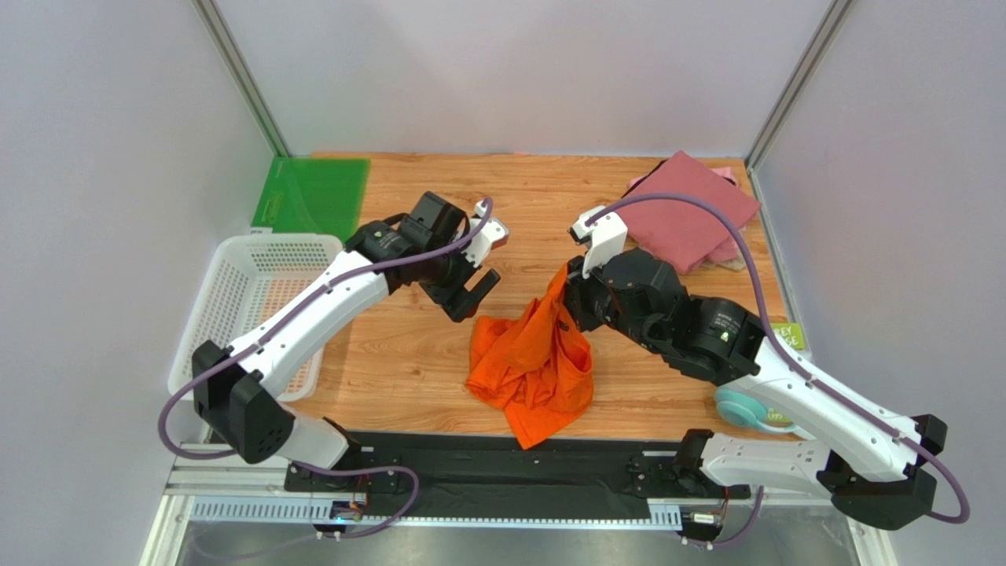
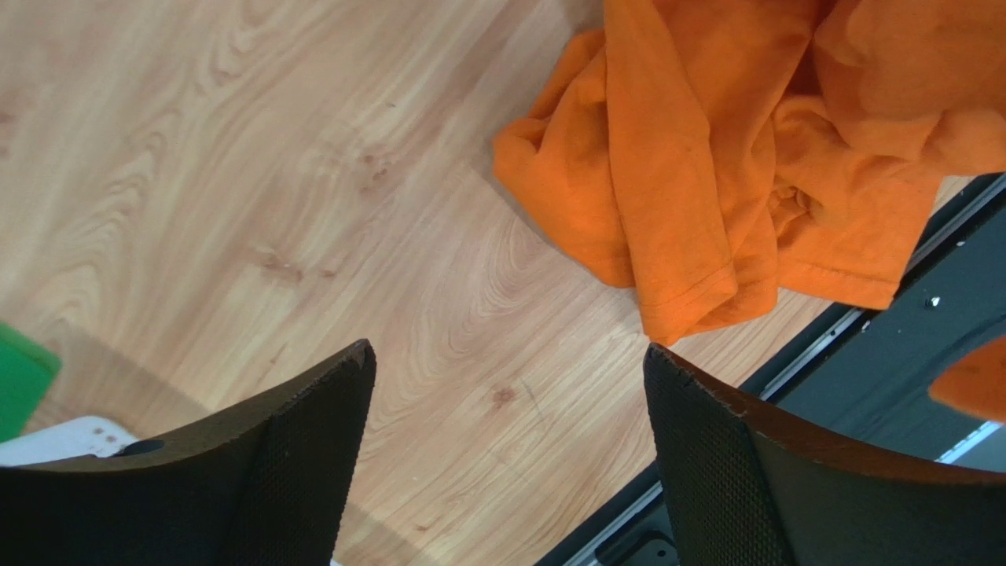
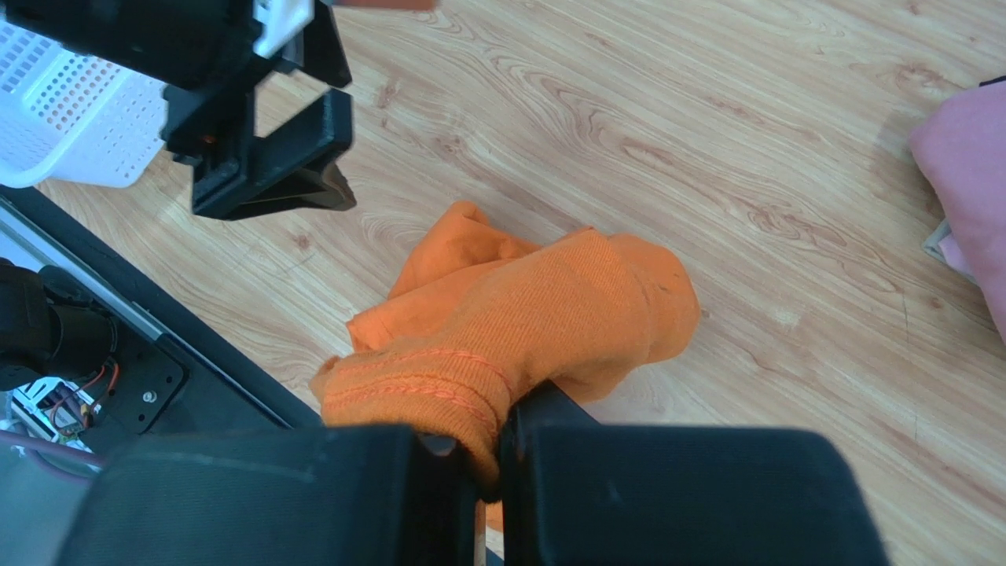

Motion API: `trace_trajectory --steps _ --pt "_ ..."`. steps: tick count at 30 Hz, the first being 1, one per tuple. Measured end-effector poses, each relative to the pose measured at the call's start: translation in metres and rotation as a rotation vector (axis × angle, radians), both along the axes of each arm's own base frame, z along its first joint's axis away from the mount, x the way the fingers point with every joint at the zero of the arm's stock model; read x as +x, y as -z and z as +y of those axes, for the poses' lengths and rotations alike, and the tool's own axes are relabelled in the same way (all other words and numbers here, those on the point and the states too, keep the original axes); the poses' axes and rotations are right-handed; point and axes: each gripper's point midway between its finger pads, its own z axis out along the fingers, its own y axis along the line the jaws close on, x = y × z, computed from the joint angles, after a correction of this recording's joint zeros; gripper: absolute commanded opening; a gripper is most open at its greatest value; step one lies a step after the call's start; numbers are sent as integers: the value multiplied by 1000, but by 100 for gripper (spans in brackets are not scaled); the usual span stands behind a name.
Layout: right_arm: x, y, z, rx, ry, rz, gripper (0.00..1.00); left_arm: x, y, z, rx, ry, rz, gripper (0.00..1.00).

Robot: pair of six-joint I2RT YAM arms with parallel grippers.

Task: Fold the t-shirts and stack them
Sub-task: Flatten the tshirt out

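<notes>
right tool (image 3: 487, 458) pinches orange t-shirt (image 3: 555, 313) hem; overhead view hides pinch.

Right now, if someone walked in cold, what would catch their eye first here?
The crumpled bright orange cloth t-shirt in the middle of the wooden table, one edge pinched and lifted by the right arm's shut black fingers. Facing it, the left arm's fingers hang open and empty. Folded dusty maroon-red shirts lie at the far right corner.
</notes>
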Motion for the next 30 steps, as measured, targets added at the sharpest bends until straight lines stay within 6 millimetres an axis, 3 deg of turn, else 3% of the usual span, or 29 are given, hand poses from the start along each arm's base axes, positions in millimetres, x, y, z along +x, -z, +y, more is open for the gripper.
trace_trajectory --steps 6,9,13,16,19,24,26,30 --pt "-1 1 -1 1 3 4 0 -15 35 -2 6 -5 121 81" --pt "-1 1 -2 2 5 1 0 -30 49 -4 -8 -2 190 73" --pt "3 1 -5 3 23 3 0 -58 72 -3 32 48 239 58" --pt "13 1 -14 17 68 15 0 -86 83 -5 69 134 226 53" --pt "29 2 -29 42 141 37 0 -105 78 -10 68 216 171 52" --pt "37 8 -35 62 175 68 0 -116 66 -25 35 296 88 54" --pt "36 9 -34 69 171 80 0 -116 68 -29 37 311 63 61" --pt "42 16 -37 92 187 109 0 -115 90 -26 92 338 25 63"
